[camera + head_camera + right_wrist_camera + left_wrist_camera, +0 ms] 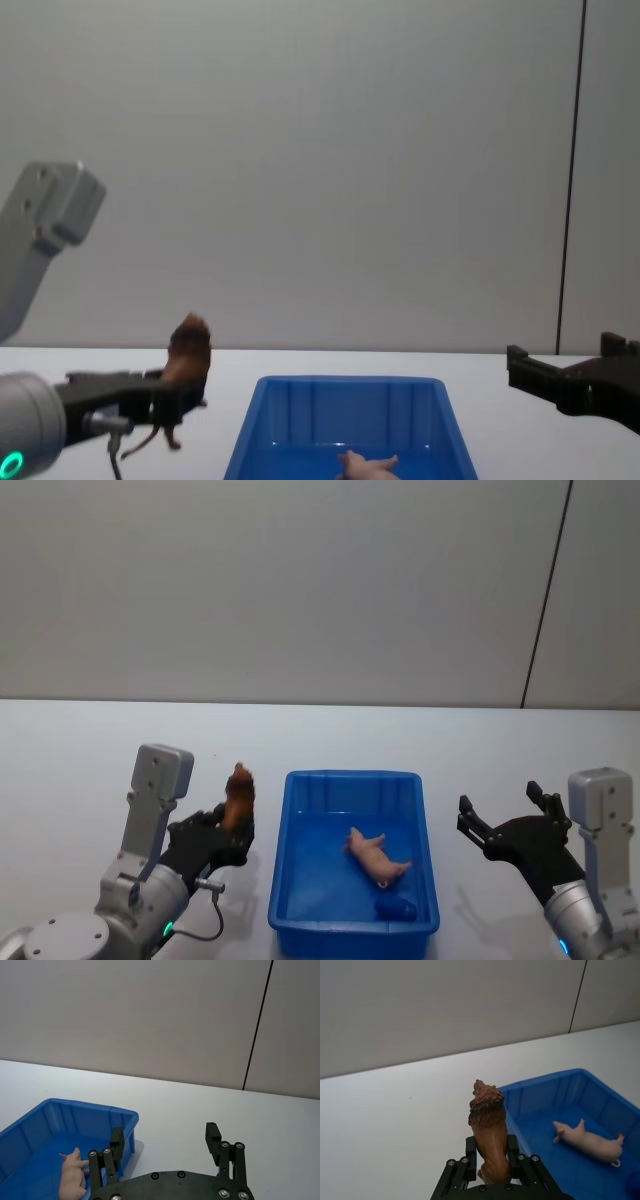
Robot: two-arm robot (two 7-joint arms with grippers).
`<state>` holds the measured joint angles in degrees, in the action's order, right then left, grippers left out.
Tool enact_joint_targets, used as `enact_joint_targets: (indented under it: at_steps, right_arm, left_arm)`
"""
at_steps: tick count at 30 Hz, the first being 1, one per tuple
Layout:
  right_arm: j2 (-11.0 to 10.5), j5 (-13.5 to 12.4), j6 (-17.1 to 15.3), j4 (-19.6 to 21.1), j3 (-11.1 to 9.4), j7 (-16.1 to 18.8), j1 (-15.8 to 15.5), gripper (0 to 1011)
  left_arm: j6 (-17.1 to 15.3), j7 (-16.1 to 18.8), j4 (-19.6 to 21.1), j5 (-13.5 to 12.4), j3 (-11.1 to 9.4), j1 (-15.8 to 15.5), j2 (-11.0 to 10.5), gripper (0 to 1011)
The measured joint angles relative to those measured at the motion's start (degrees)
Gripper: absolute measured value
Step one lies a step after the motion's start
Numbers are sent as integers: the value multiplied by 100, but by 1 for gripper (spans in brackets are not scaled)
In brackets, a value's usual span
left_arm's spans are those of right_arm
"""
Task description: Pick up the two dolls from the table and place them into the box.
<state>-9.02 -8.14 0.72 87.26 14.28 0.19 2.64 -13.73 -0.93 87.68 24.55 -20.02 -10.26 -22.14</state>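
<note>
The blue box point(288, 865) point(542, 1089) point(35, 1116) point(275, 415) sits on the white table point(80, 740). A pale pink doll point(378, 857) point(590, 1141) point(71, 1180) point(365, 464) lies on its side on the box floor. My left gripper point(232, 830) point(490, 1157) point(170, 395) is shut on the brown maned doll point(238, 794) point(487, 1127) point(187, 365), holding it upright above the table just left of the box's left wall. My right gripper point(498, 812) point(165, 1142) point(565, 372) hangs open and empty to the right of the box.
A small dark blue object point(396, 908) lies in the box's near right corner. A grey wall with a dark vertical seam point(545, 600) rises behind the table. Bare tabletop stretches on both sides of the box.
</note>
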Motion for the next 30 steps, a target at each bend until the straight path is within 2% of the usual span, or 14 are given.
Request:
enact_joint_targets:
  at_steps: [10, 16, 20, 21, 23, 26, 30]
  right_arm:
    - [0, 0, 0, 0, 0, 0, 0, 1001]
    - [0, 0, 0, 0, 0, 0, 0, 1001]
    - [0, 0, 0, 0, 0, 0, 0, 1001]
    - [0, 0, 0, 0, 0, 0, 0, 1001]
    - [0, 0, 0, 0, 0, 0, 0, 1001]
    - [0, 0, 0, 0, 0, 0, 0, 1001]
    - [0, 0, 0, 0, 0, 0, 0, 1001]
  left_arm:
    - [291, -596, 193, -16, 53, -87, -43, 351]
    - [397, -1118, 223, 10, 61, -185, -37, 353]
    - [423, -1375, 223, 29, 61, -236, -24, 446]
    - [430, -1499, 217, 38, 58, -265, -14, 504]
    - [440, -1680, 198, 52, 50, -304, 2, 535]
    - [445, -1949, 159, 71, 34, -368, 28, 665]
    - [447, -2283, 98, 98, 6, -454, 70, 781]
